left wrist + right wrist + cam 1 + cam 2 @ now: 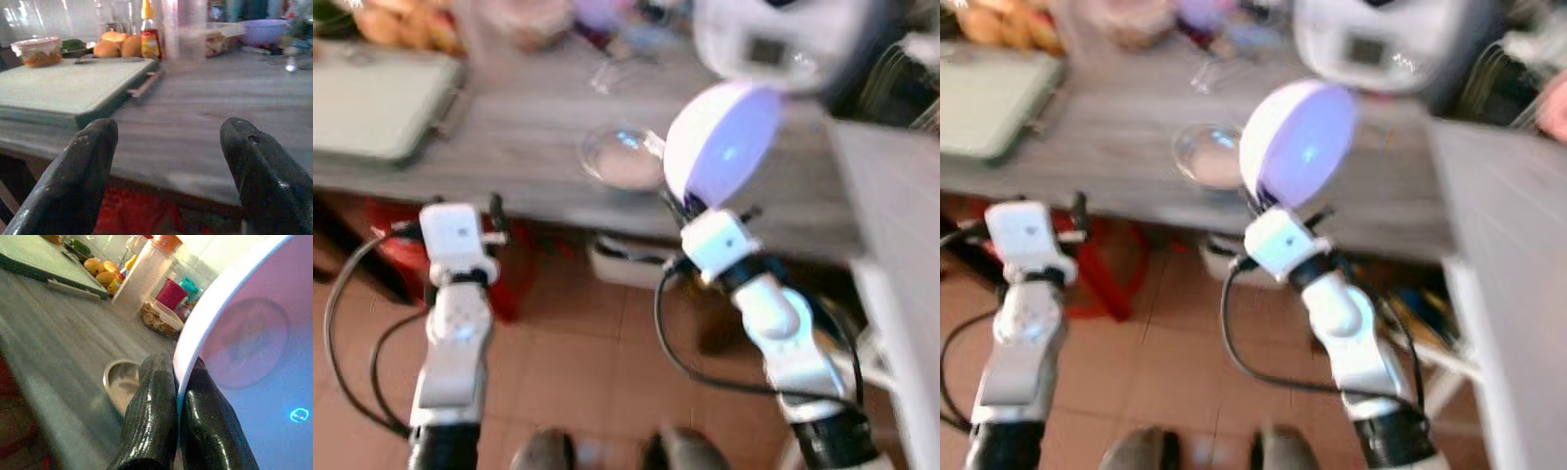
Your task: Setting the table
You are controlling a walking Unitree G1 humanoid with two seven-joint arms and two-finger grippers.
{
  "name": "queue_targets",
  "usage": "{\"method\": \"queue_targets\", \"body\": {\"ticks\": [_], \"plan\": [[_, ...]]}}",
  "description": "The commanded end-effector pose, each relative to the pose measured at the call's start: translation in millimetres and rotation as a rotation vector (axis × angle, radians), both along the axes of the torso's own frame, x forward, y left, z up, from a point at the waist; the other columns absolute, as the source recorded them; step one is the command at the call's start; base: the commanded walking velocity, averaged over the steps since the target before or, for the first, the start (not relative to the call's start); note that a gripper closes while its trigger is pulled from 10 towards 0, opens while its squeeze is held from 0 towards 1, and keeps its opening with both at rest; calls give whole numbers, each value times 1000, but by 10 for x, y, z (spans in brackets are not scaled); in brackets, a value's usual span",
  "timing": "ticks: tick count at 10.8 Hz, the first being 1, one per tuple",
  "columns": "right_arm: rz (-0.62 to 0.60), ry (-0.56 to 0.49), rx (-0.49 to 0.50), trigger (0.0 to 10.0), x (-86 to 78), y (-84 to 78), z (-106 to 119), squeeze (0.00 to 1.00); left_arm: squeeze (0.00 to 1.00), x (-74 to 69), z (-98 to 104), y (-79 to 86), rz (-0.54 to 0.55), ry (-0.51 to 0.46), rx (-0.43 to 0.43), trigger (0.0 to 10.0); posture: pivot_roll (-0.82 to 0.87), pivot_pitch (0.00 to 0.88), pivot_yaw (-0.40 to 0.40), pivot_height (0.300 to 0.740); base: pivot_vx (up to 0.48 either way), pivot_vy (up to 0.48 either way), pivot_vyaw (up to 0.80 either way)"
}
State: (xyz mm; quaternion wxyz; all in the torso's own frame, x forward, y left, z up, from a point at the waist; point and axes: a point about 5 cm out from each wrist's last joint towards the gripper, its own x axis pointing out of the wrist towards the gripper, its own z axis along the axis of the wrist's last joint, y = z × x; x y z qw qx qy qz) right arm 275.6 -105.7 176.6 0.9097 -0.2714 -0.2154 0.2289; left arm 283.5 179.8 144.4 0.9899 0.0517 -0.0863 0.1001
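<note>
The pale purple bowl is up in the air, clamped by its rim between the 2 fingers of the right gripper, which are closed tight on it. It hangs on edge, its round underside toward the robot's left and its hollow facing right, partly toward the head camera. It sits just above and beyond the fingers, over the counter's near edge, so setting it down looks like a matter of tipping it flat and lowering it forward onto the grey wood.

Just beside the bowl, toward the robot's left, lies 1 small metal dish on the counter; from the right wrist view it sits close behind the fingers. A careless lowering could knock it.

The left gripper hovers at the counter's near edge with its 2 fingers spread wide and nothing between them. It is well apart from the bowl, so the right arm is plainly the nearer one.

Farther out I count 1 green cutting board, 1 sauce bottle, 1 white appliance, and a second purple bowl at the far end.
</note>
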Motion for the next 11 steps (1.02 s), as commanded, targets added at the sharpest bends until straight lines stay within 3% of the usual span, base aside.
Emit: {"method": "queue_targets", "body": {"ticks": [1,3,5,7,8,11], "plan": [[-13,-9,-3,10000,7,-76,31,0,0,-3,6,-83,-24,-7,-10,10000,-36,169,-41,740,454,0,0],[6,-6,-13,10000,35,-46,32,0,0,-7,30,-155,-61,-20,-24,10000,-36,171,-41,740,469,0,0],[2,34,-17,10000,103,-28,0,0,0,-48,44,-203,-87,-31,-28,10000,-36,171,-42,740,0,0,0],[110,25,-120,10000,129,23,67,0,0,-143,44,-159,-55,-8,-38,10000,-28,176,-35,740,0,0,0],[188,74,-172,10000,169,1,80,0,0,-275,65,-147,-62,-12,-21,10000,-21,178,-34,740,0,0,0],[316,157,-227,10000,295,-70,192,0,0,-414,-2,-121,-70,18,0,10000,-8,192,-47,740,0,0,0]]}}
